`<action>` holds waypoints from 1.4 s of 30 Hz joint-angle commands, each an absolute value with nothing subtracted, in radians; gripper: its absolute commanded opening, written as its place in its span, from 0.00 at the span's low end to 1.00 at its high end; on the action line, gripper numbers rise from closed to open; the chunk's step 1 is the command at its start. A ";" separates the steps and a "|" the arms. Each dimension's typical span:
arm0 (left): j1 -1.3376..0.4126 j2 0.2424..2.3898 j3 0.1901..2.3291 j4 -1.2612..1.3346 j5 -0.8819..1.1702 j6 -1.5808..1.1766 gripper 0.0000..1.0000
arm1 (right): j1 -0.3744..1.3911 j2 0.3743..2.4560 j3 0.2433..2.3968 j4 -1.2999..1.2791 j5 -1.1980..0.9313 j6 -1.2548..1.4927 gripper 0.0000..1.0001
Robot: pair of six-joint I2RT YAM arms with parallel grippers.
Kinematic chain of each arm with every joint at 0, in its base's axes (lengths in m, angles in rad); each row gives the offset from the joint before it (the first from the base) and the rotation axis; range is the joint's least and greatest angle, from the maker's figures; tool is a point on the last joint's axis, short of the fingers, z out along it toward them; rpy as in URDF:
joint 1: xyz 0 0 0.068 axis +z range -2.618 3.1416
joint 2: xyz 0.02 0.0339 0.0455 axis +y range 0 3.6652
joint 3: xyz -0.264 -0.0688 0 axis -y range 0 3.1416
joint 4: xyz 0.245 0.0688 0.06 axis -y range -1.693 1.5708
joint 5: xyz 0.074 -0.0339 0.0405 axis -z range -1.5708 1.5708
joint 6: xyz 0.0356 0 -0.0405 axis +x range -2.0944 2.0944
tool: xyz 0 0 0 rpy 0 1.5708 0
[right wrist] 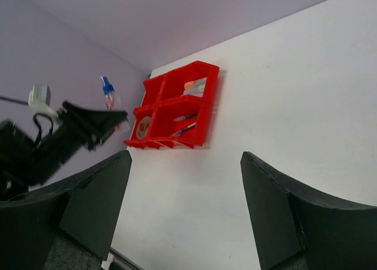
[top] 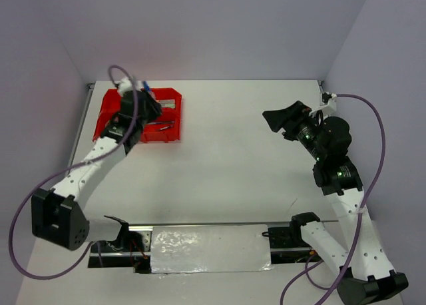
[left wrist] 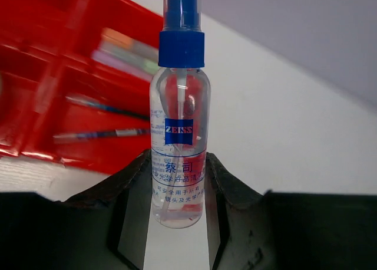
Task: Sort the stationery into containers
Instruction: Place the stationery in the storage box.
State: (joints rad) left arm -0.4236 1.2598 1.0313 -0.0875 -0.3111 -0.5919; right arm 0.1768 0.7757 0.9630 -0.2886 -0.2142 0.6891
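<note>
- Closest in, the left tool (left wrist: 178, 164) is closed part-way around the lower body of the blue-capped clear bottle (left wrist: 178, 105). One dark finger (left wrist: 138, 173) presses each side, and the bottle stands upright with its blue cap on top.
- The bottle's label carries a blue square with white lettering, with lines of blue print beneath it.
- Just behind the bottle and below it lies the red tray (left wrist: 41, 75), on the bench (left wrist: 283, 140).
- In the tray's nearer compartment lie two thin dark-blue pens (left wrist: 103, 133), side by side. The compartment beyond holds the markers (left wrist: 126, 52), too blurred here to tell apart.
- From overhead, the left tool (top: 136, 108) hangs over the left half of the red tray (top: 172, 122), at the bench's (top: 239, 165) far left. The bottle's (top: 145, 86) cap pokes out toward the back wall. I cannot tell which compartment it is above.
- Over on the right, the right tool (right wrist: 185, 158) is spread wide, with only bare bench between its fingers (right wrist: 100, 193); it grips nothing.
- Overhead it shows the right tool (top: 273, 118) raised, well apart from the tray and facing toward it.
- Farther off in that wrist view, the tray (right wrist: 206, 105) shows four compartments: markers (right wrist: 195, 86), pens (right wrist: 185, 124), and a round tape roll (right wrist: 143, 127).
</note>
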 commanded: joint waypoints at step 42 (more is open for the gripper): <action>0.147 2.033 1.548 0.063 -0.236 -1.488 0.18 | 0.172 0.862 0.807 -0.095 -0.557 0.563 0.82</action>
